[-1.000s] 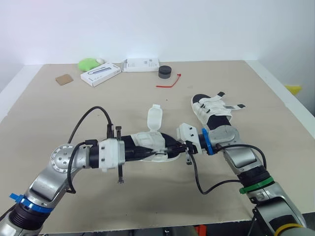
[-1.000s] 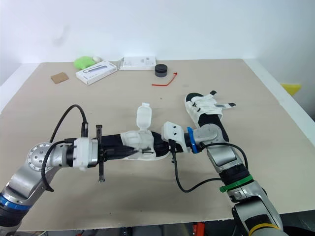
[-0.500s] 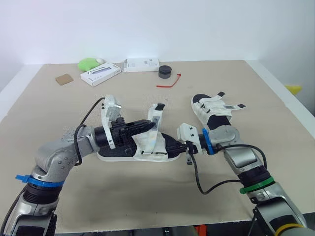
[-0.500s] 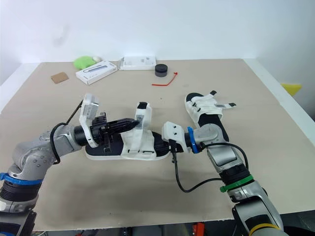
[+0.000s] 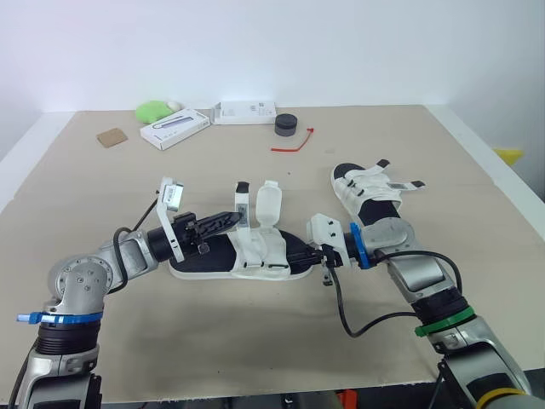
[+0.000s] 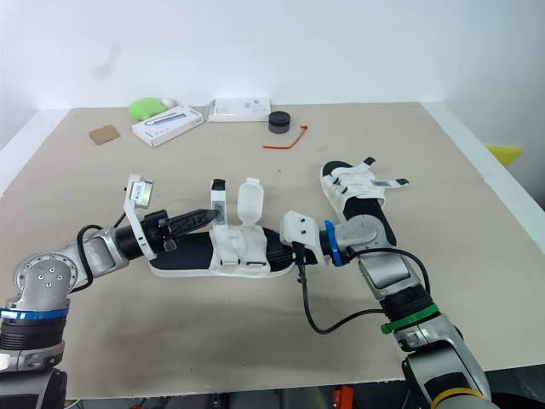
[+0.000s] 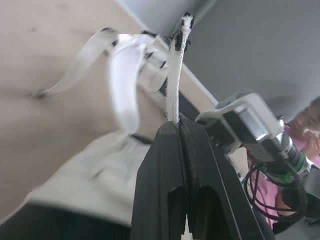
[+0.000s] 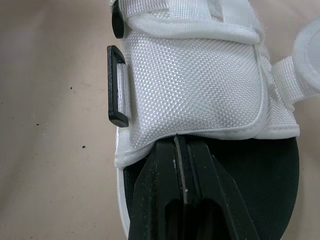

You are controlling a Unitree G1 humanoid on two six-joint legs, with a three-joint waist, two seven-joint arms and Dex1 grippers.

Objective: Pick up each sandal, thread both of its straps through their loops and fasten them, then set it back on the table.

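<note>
Tabletop (image 5: 255, 332): left end effector (image 5: 228, 220) pinches strap (image 5: 242, 203) (right end effector (image 8: 178, 141) clamps sandal (image 5: 260, 256)).

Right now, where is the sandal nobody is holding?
In the eye views, the free sandal lies on the table's right side, just beyond the right pincer, with the red tie farther back.

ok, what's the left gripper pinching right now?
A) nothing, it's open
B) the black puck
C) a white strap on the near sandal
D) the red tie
C: the left gripper is shut on the edge of a white strap that stands up from the near sandal.
</note>
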